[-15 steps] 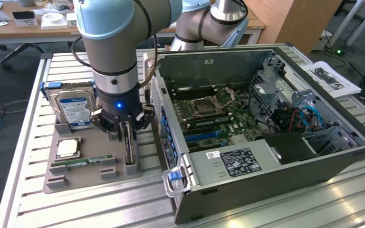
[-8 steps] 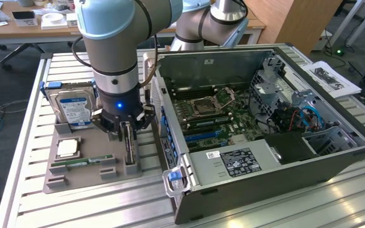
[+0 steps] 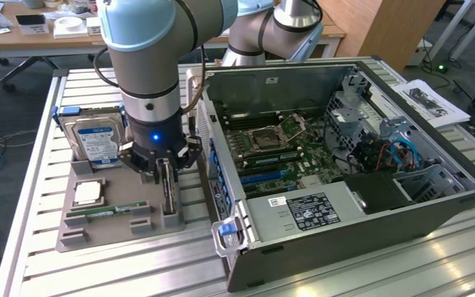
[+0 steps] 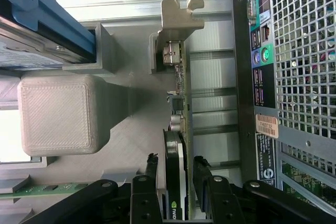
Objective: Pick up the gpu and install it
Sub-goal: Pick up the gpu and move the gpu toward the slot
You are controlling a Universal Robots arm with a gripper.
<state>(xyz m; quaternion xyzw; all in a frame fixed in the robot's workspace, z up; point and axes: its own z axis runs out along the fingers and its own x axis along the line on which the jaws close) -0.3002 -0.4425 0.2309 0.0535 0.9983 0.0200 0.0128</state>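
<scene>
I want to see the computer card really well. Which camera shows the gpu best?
The wrist view: the gpu stands on edge in its gray holder, its silver bracket is clear, and the open gripper straddles it. The exterior view shows the gpu as just a thin dark strip under the gripper.

An open computer case [image 3: 370, 204] lay on the slatted metal table [image 3: 97, 272] in the right half of the exterior view, its motherboard [image 3: 287, 148] exposed. In the left half, a grey holder [image 3: 109, 235] carried an upright hard drive [image 3: 97, 139] with a blue-white label, a processor chip [image 3: 87, 193] and a green memory stick [image 3: 106, 211]. Papers [image 3: 432, 102] sat at the upper right, beside the case.
</scene>
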